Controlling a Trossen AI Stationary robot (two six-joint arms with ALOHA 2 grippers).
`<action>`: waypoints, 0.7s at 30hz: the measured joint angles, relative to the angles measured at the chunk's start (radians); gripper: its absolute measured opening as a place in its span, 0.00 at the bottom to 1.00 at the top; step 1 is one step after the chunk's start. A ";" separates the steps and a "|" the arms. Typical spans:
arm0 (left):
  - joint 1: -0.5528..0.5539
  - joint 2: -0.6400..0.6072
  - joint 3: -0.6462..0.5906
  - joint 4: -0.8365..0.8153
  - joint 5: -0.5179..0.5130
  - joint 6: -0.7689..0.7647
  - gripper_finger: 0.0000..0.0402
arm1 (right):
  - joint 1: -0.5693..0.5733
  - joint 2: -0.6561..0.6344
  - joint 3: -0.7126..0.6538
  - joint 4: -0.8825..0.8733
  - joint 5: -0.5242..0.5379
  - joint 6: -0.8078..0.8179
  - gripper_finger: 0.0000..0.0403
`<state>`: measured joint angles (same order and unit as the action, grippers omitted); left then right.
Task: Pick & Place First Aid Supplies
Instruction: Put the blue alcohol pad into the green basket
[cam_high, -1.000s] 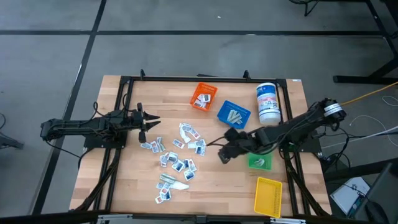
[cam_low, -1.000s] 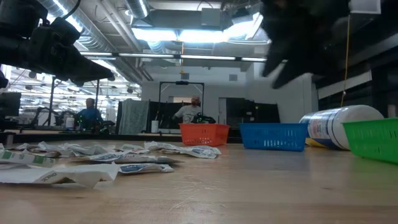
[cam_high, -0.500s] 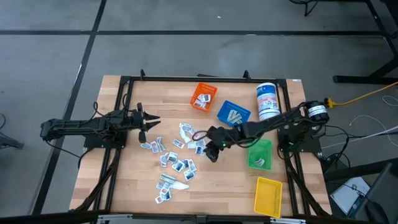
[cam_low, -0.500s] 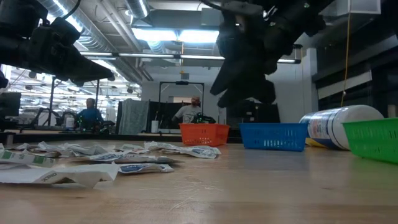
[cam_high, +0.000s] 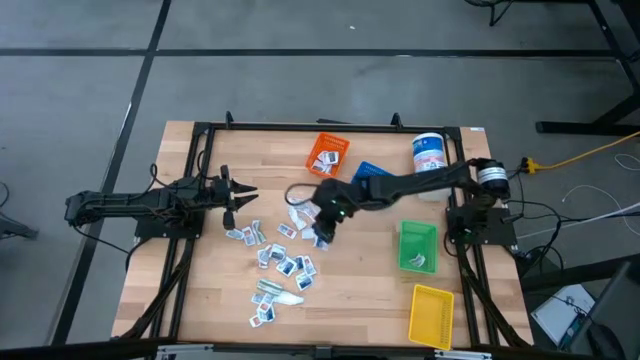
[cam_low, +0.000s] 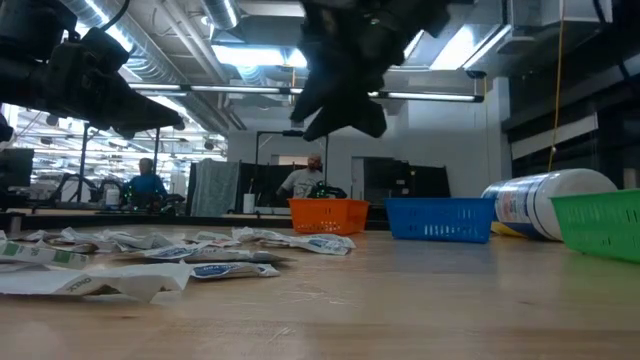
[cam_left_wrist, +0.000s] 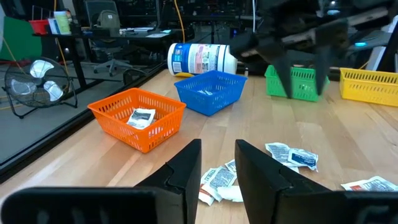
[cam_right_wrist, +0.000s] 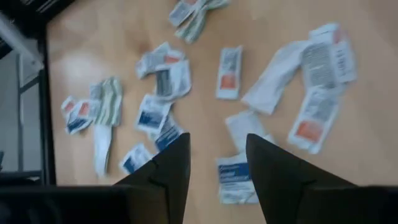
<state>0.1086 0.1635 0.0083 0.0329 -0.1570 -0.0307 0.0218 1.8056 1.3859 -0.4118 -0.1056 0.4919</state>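
First aid packets (cam_high: 285, 258): many small flat white packets, scattered loose on the wooden tabletop (cam_high: 360, 300) left of centre; a few more lie inside the orange bin (cam_high: 326, 155), blue bin (cam_high: 372, 180) and green bin (cam_high: 417, 247).

Right end effector (cam_high: 322, 226): reached out above the upper edge of the packet scatter, fingers apart, nothing between them; packets show directly beneath it in the right wrist view.

Left end effector (cam_high: 243, 197): parked above the tabletop's left side, just beside the scatter, fingers apart, empty.

Yellow bin (cam_high: 432, 316): near corner, right side.

White canister (cam_high: 430, 155): lying by the blue bin.
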 joint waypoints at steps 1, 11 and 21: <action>0.000 0.000 0.000 0.000 0.000 0.000 0.23 | -0.005 0.017 0.034 -0.038 0.001 0.001 0.39; 0.000 0.000 0.000 0.000 0.000 0.000 0.23 | -0.012 0.121 0.180 -0.049 0.000 -0.003 0.39; 0.000 0.000 0.000 0.000 -0.001 0.000 0.23 | 0.037 0.121 0.181 -0.032 -0.004 0.000 0.39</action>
<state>0.1088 0.1635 0.0082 0.0330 -0.1581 -0.0307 0.0587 1.9270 1.5669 -0.4440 -0.1091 0.4922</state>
